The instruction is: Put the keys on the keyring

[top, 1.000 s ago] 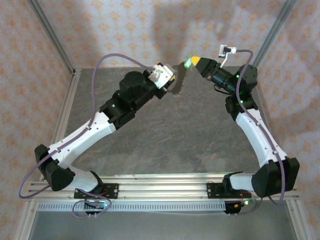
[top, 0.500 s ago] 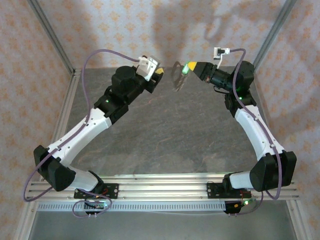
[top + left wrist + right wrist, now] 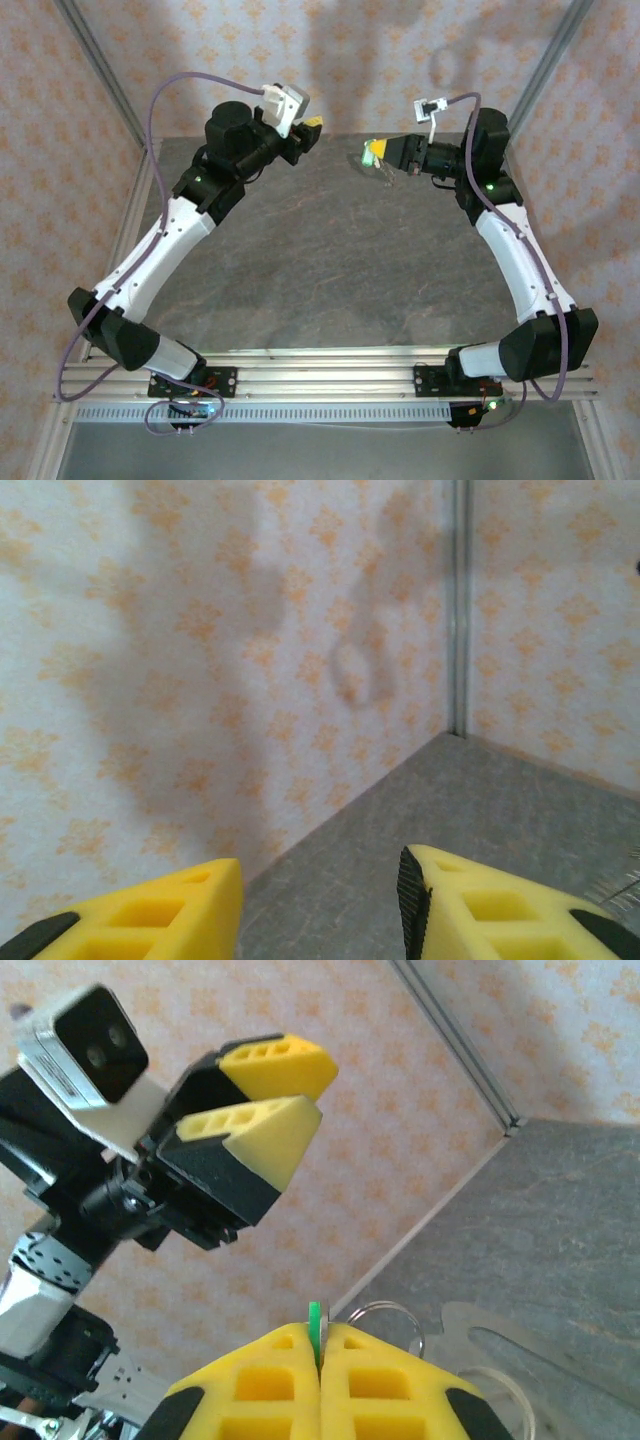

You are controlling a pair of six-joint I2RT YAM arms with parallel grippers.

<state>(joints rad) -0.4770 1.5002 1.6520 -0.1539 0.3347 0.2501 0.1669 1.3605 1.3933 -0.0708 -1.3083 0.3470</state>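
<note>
Here, right pincer (image 3: 378, 152) nips tiny, light, slip-prone key (image 3: 316, 1318) by its green head, w/ left pincer (image 3: 310, 127) wide & empty.

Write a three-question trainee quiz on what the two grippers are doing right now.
1. Fill in: the left gripper has its jaws ____.
2. Pick one: the key pinched in the right gripper has a head that is A) red, B) green, C) blue.
3. True or false: the left gripper is carrying the key.

Key: 1. open, with nothing between the fingers. 2. B. 3. False, the right gripper has it.
</note>
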